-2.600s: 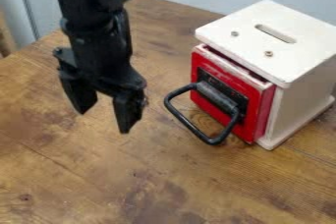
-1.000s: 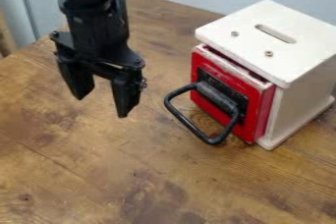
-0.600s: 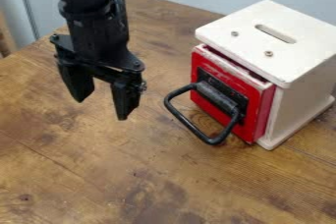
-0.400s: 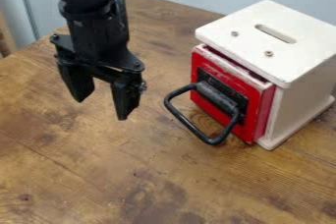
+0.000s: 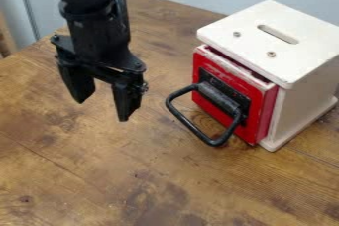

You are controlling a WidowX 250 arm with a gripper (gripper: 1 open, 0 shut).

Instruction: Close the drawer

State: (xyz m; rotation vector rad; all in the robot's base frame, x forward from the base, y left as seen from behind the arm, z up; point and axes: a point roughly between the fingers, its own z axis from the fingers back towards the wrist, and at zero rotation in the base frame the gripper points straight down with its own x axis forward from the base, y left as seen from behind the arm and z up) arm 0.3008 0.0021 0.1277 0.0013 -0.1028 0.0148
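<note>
The red drawer [image 5: 233, 93] sits in a cream-white wooden box [image 5: 284, 56] at the right of the wooden table. Its red front carries a black plate and stands out slightly from the box. A large black loop handle [image 5: 203, 118] sticks out from it above the table. My black gripper [image 5: 103, 99] hangs over the table left of the handle, clear of it. Its two fingers [image 5: 127, 101] point down and are spread apart, holding nothing.
The wooden table [image 5: 133, 180] stretches to the front and left of the box. A pale wall and a vertical post [image 5: 16, 2] lie beyond the table's far left edge.
Since 2.6 s ago the gripper has risen a little and shifted slightly up-left. Over the last second nothing has moved.
</note>
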